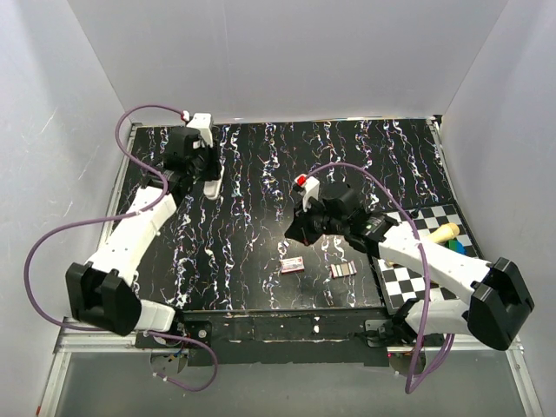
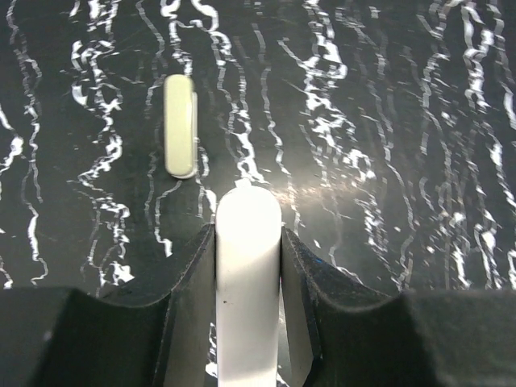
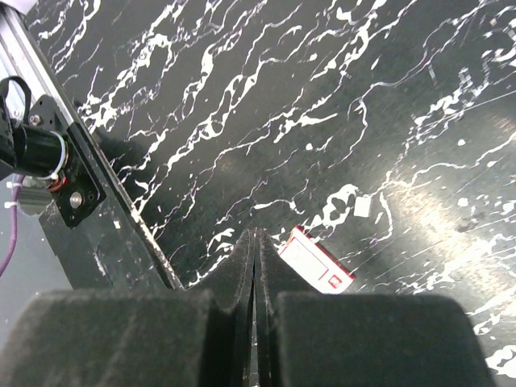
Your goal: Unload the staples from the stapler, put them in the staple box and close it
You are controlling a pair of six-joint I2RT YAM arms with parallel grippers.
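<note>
The stapler (image 2: 180, 125), a small cream rounded piece with a grey edge, lies flat on the black marbled table, ahead and left of my left gripper (image 2: 248, 232). It shows as a pale bar in the top view (image 1: 213, 185). My left gripper (image 1: 207, 167) is shut on a white rounded bar (image 2: 248, 274); I cannot tell what the bar is. My right gripper (image 3: 255, 235) is shut and empty, well above the middle of the table. A short grey strip of staples (image 1: 343, 271) lies on the table to its right.
A small red and white staple box (image 3: 316, 260) lies just below the right jaws in the top view (image 1: 292, 266). A checkered board (image 1: 408, 287) at right carries a pale wooden stick (image 1: 445, 232). White walls enclose the table.
</note>
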